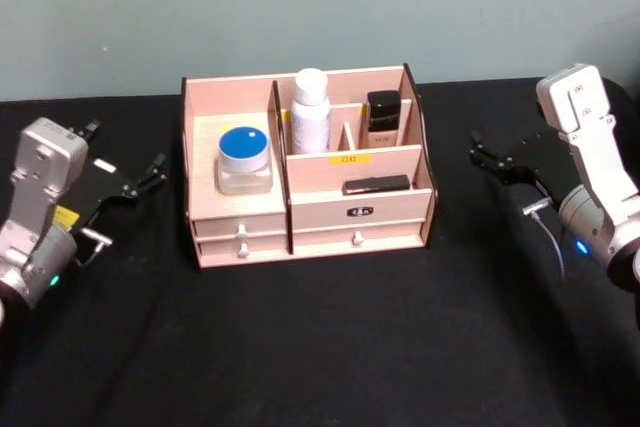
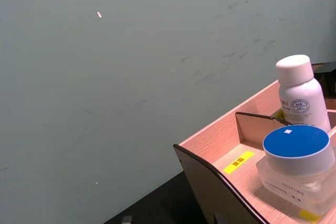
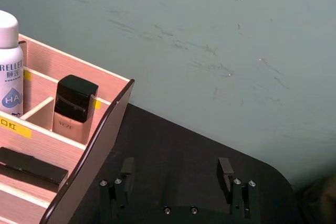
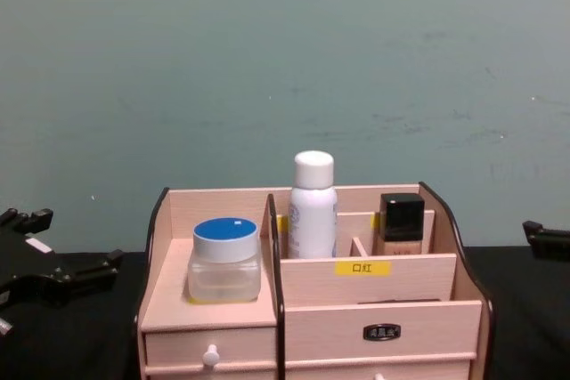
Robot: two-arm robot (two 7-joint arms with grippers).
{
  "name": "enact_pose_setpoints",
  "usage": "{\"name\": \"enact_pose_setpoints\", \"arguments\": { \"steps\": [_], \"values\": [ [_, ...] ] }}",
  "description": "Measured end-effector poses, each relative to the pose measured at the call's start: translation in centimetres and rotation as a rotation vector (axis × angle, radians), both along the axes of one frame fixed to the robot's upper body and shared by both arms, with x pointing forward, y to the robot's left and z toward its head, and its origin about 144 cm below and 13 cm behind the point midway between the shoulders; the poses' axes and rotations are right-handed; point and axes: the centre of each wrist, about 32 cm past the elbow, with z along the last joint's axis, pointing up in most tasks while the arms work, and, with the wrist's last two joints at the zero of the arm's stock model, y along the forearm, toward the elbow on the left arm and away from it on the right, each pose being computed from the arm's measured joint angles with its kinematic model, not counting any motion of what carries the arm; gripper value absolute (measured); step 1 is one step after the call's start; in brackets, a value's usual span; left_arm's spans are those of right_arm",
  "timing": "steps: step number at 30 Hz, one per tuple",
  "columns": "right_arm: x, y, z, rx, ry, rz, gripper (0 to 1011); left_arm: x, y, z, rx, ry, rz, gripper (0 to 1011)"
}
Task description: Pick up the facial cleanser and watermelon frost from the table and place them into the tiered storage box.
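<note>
1. Head view: black surface (image 1: 320, 347) nearest. Left claw (image 1: 125, 185) open, empty; tiered storage box (image 1: 305, 232) sits between it and right claw (image 1: 497, 162), also open, empty.
2. Left wrist view: blue-lidded jar (image 2: 298, 166) and white bottle (image 2: 301, 95) stand in box compartments.
3. Right wrist view: right claw fingers (image 3: 225, 169) apart; box just beside, holding dark-capped bottle (image 3: 73, 106) and flat black case (image 3: 31, 165).

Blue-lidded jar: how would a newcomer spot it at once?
Find the tiered storage box mid-table. On its left shelf, above the small drawers, stands the jar. It is squat, clear and blue-lidded, unlike the tall white bottle and the black-capped bottle beside it.
</note>
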Motion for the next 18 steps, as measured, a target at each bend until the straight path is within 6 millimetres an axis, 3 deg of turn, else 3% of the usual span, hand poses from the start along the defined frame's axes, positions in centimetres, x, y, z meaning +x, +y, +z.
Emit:
{"name": "enact_pose_setpoints", "arguments": {
  "steps": [18],
  "values": [
    [-0.05,0.01,0.09,0.001,-0.003,0.0,1003,0.0,0.0,0.0,0.0,0.0,0.0,1010]
  ]
}}
